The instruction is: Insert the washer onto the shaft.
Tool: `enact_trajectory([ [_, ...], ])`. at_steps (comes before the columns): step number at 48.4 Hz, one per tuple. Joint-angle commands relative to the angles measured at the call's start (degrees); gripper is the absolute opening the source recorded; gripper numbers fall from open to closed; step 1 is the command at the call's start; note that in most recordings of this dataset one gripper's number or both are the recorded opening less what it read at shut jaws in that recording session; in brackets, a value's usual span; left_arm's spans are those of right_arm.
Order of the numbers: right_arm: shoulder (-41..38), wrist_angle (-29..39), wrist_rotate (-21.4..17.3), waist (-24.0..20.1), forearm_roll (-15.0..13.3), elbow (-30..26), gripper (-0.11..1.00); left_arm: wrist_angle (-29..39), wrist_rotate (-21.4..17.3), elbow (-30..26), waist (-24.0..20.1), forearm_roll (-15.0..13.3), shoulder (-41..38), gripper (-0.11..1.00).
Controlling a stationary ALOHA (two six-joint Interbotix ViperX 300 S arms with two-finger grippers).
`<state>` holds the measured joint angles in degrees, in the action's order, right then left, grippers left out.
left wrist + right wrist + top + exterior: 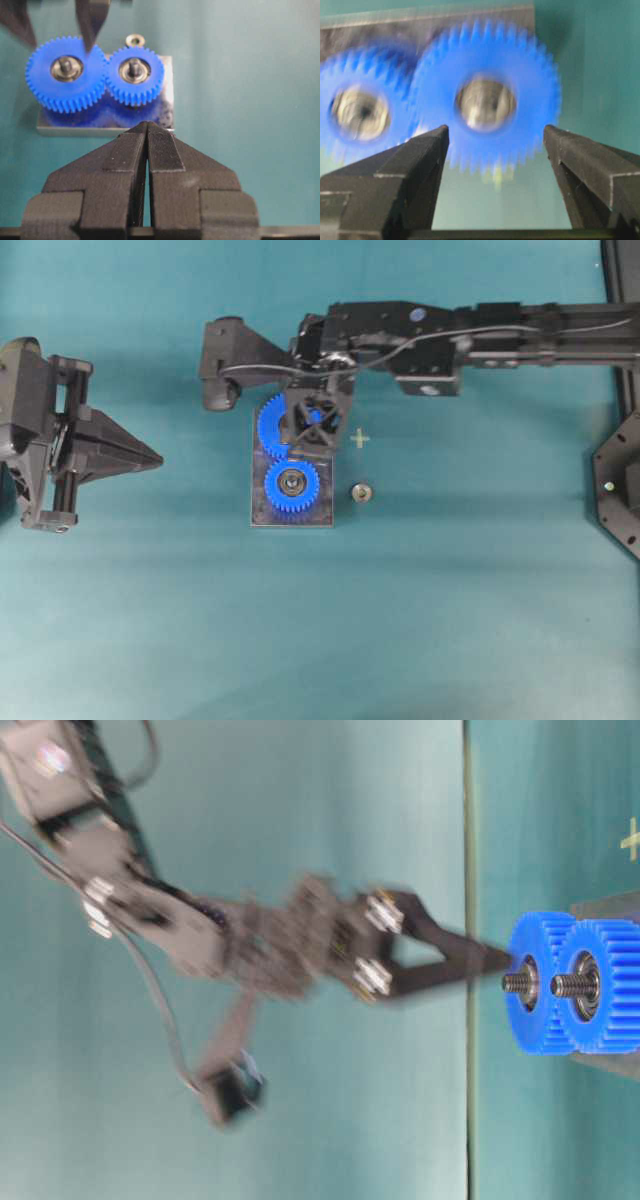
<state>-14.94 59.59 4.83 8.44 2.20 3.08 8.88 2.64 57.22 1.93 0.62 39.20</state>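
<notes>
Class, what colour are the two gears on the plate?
Blue; the gears show best in the left wrist view.

A small round silver metal washer (360, 492) is lying flat on the teal table surface, just beside the base plate and apart from it. Two short threaded steel shafts (134, 66) are standing upright through the hubs of two meshing blue plastic gears (291, 484) on that plate.
</notes>
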Motion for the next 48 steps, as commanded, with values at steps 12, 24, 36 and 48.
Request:
enact_trajectory([
  [12,10.55,-4.57,-6.06,-4.92,0.09,10.99,0.81,-0.53,0.18,0.26,0.09,0.09,0.70,0.00],
  [24,10.28,-15.64,-11.43,-8.00,0.53,20.65,0.81,-0.53,0.18,0.26,0.09,0.09,0.70,0.00],
  [36,7.82,-23.64,-13.01,-8.44,0.53,24.61,0.81,-0.53,0.18,0.26,0.09,0.09,0.62,0.00],
  [48,5.19,-23.82,-13.01,-8.96,0.26,24.26,0.81,-1.32,0.09,0.35,0.09,0.09,0.35,0.00],
])
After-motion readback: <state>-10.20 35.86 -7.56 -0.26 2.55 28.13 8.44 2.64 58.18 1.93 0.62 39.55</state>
